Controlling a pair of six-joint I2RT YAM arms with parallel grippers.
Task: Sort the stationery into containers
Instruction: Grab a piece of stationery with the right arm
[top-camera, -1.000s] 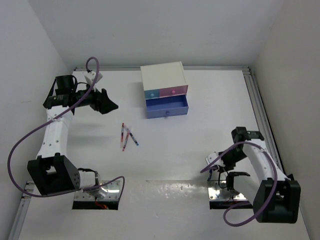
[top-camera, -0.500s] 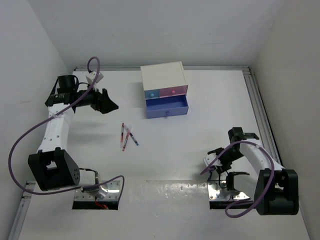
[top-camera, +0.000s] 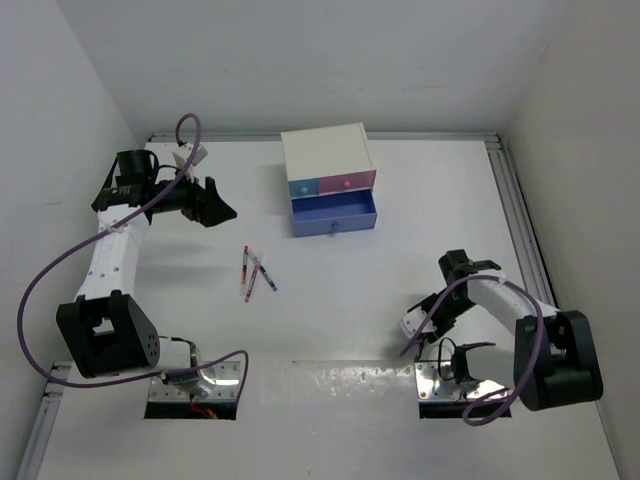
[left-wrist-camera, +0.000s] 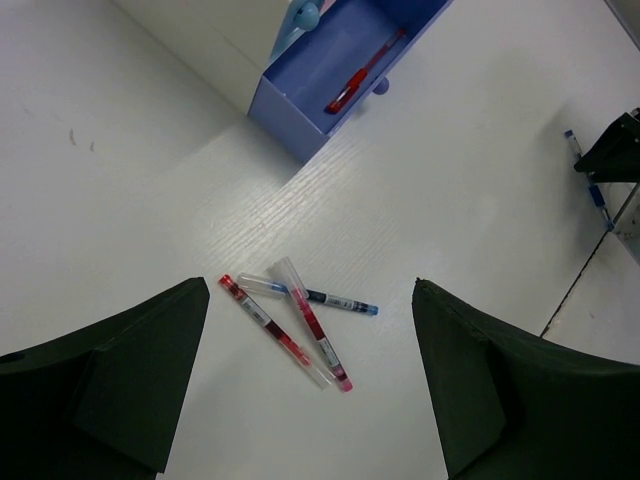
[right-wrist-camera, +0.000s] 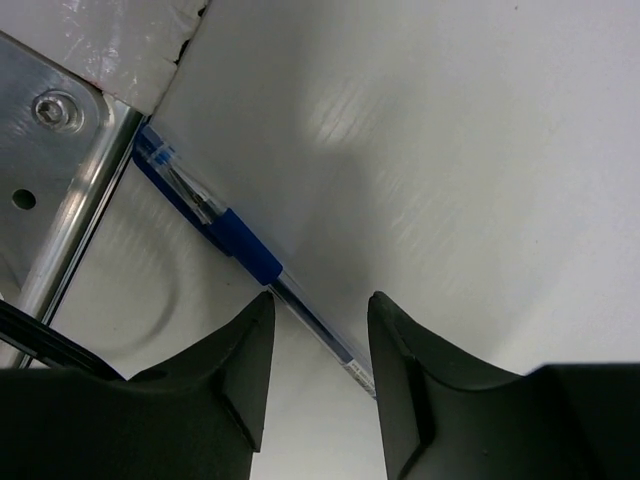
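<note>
**Right hand swings in over a stray blue pen**

Since a second ago the right hand (right-wrist-camera: 320, 300) has shifted a little to the left and lower to the surface (right-wrist-camera: 470, 150). The left hand (top-camera: 214, 207) has hardly shifted.

The right hand's fingers (right-wrist-camera: 230, 370) stand slightly parted and hold nothing. Directly beneath them lies the stray blue pen (right-wrist-camera: 215, 228). It runs at a slant from the edge of the metal base plate (right-wrist-camera: 50, 170), out ahead of the hand, back into the gap between the fingertips. The pen lies flat and looks untouched.

The left hand hangs high with its fingers spread wide, also empty. Below and between them lie three loose pens (left-wrist-camera: 300, 325), two red and one blue, crossed over one another. Farther ahead of that hand the periwinkle drawer (left-wrist-camera: 285, 120) stands pulled out of the white cabinet (top-camera: 327, 152), with one red pen (left-wrist-camera: 363, 73) already inside.

The step in hand looks like picking up the stray blue pen, so the sorting is at an early stage: one pen is stored and four are still out.

The next move calls for the right hand to sink until its fingertips straddle the barrel, then pinch across it. The slant of the pen may need a small wrist turn first. The plate edge close beside the pen leaves little room, and a thin round barrel could roll away from a one-sided touch.
</note>
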